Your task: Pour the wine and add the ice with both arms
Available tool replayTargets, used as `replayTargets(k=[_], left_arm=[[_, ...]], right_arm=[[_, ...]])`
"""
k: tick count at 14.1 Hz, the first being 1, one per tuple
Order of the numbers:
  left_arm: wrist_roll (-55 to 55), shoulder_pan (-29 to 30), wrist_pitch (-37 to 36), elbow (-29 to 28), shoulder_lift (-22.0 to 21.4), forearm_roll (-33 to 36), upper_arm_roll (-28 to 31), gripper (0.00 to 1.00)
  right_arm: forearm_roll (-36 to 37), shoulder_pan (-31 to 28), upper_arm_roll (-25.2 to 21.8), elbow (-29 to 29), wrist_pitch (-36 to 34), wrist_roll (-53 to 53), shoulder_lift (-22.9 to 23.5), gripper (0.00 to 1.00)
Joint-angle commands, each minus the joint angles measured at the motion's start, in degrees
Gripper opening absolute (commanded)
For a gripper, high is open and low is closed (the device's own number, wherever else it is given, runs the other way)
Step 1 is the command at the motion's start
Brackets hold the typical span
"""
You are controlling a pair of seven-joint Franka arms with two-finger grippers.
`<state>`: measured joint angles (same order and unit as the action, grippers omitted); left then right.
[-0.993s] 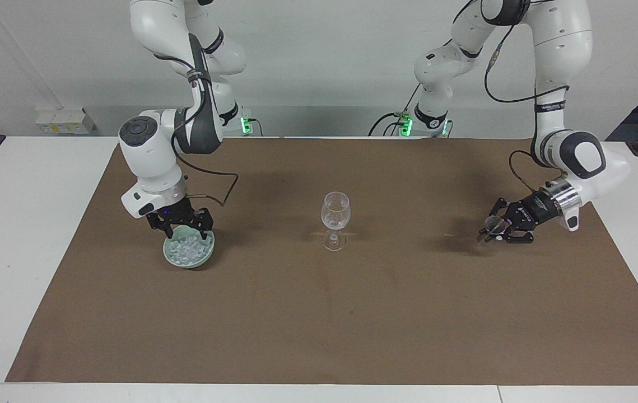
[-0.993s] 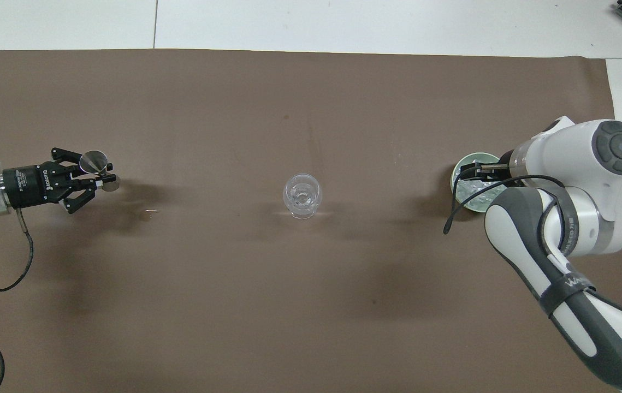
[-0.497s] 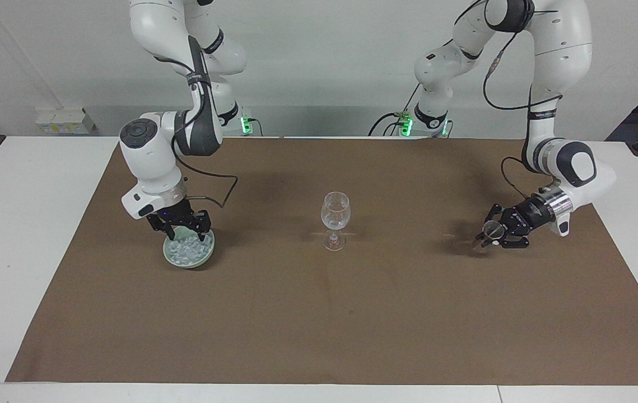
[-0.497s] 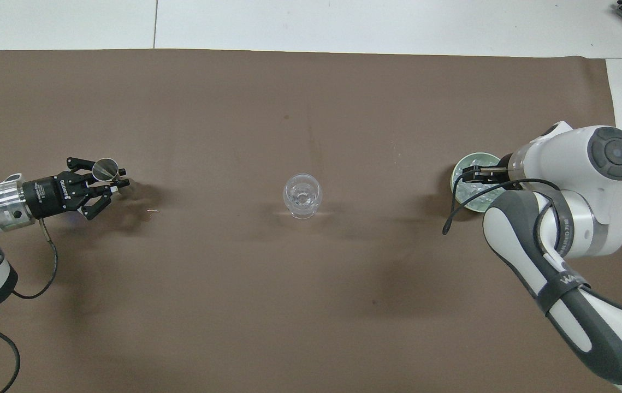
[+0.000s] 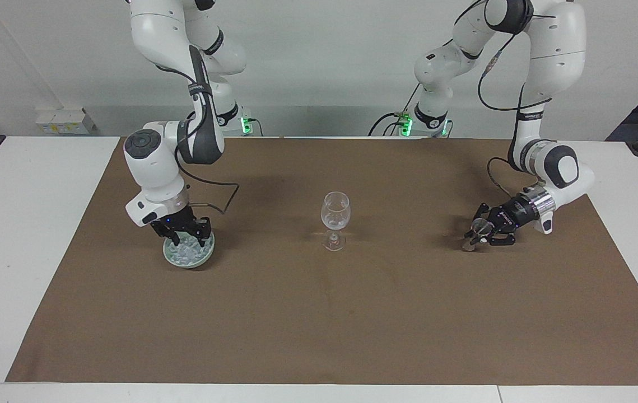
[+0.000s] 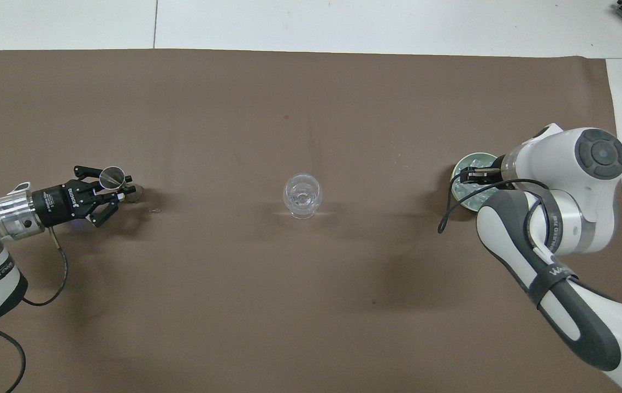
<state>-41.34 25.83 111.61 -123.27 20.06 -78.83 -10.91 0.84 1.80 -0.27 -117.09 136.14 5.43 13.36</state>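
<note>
At the right arm's end of the brown mat (image 5: 319, 324), my right gripper (image 5: 184, 239) is down in the green bowl (image 5: 187, 265), among the ice (image 5: 187, 253). Whether it has a chunk, I cannot tell. Step in hand: picking ice. Next: lift clear of the rim and carry to the wine glass (image 5: 335, 211) at mid-mat. My left gripper (image 5: 478, 235) waits low near the mat's other end, clamped on a small tilted cup (image 5: 482, 226).

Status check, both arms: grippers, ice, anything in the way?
Left gripper shut on small glass. Right gripper down in ice, bowl. Wine glass mid-cloth, unobstructed.
</note>
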Motion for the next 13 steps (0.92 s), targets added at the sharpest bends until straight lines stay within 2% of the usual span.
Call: replayTargets(k=[1, 2, 3, 4, 7, 13], left_arm=[[1.53, -0.69, 2.38, -3.82, -2.57, -3.60, 0.01, 0.00], [1.53, -0.69, 2.56, -4.17, -2.66, -3.87, 0.01, 0.00], [1.53, -0.78, 2.56, -4.26, -2.66, -3.88, 0.01, 0.00], [1.53, -0.78, 2.65, -4.61, -2.75, -3.88, 0.01, 0.00], [1.70, -1.04, 2.74, -4.61, -2.84, -3.88, 0.01, 0.00], [4.25, -1.04, 3.08, -5.49, -3.19, -3.88, 0.10, 0.00]], right_arm=[[-0.75, -0.40, 0.45, -0.33, 0.80, -0.78, -0.09, 0.38], [-0.75, -0.40, 0.45, -0.33, 0.71, -0.69, -0.09, 0.25], [-0.75, -0.49, 0.45, -0.33, 0.71, -0.69, -0.09, 0.04], [-0.75, -0.40, 0.53, -0.16, 0.45, -0.69, -0.09, 0.00], [-0.75, -0.40, 0.53, 0.89, 0.36, -0.77, -0.61, 0.00], [-0.75, -0.31, 0.45, 2.66, -2.88, 3.35, -5.18, 0.00]])
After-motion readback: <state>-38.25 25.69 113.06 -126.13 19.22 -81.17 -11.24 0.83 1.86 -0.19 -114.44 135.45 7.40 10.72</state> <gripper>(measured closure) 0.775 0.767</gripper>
